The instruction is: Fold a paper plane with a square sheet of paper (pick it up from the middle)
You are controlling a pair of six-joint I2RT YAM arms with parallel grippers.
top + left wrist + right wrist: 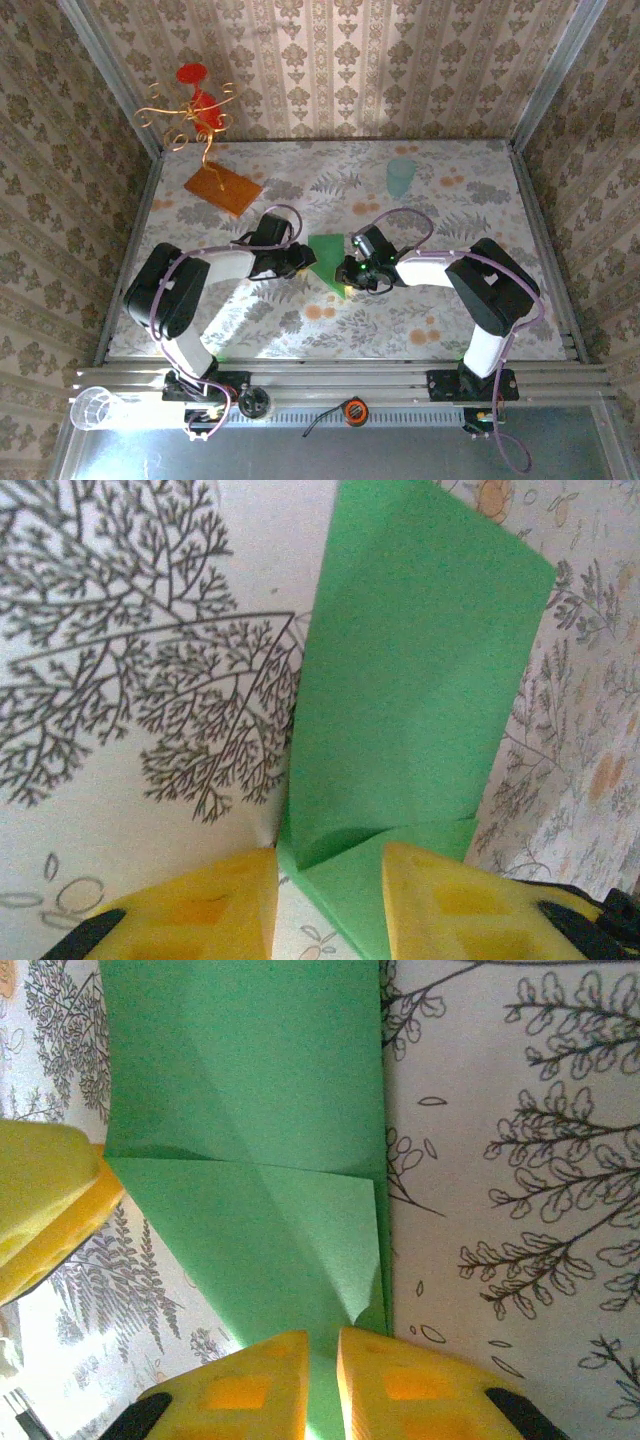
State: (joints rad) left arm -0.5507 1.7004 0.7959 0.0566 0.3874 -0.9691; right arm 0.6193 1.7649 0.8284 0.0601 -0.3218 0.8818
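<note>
The green paper [326,260] lies partly folded on the flower-patterned table [450,320], between my two grippers. In the left wrist view it is a long folded strip [410,680] with a flap crossing its near end. My left gripper [330,865] straddles that near corner with its yellow jaws still apart and the paper's edge in the gap. From the opposite side, my right gripper [322,1345] is partly open, with a folded edge of the paper in its narrow gap. The left gripper's yellow finger [40,1200] touches the paper's far side in the right wrist view.
An orange-brown board [222,188] lies at the back left, beside a red and gold wire ornament [195,105]. A pale green cup [401,176] stands at the back right. A clear cup [97,408] lies on the front rail. Patterned walls enclose the table.
</note>
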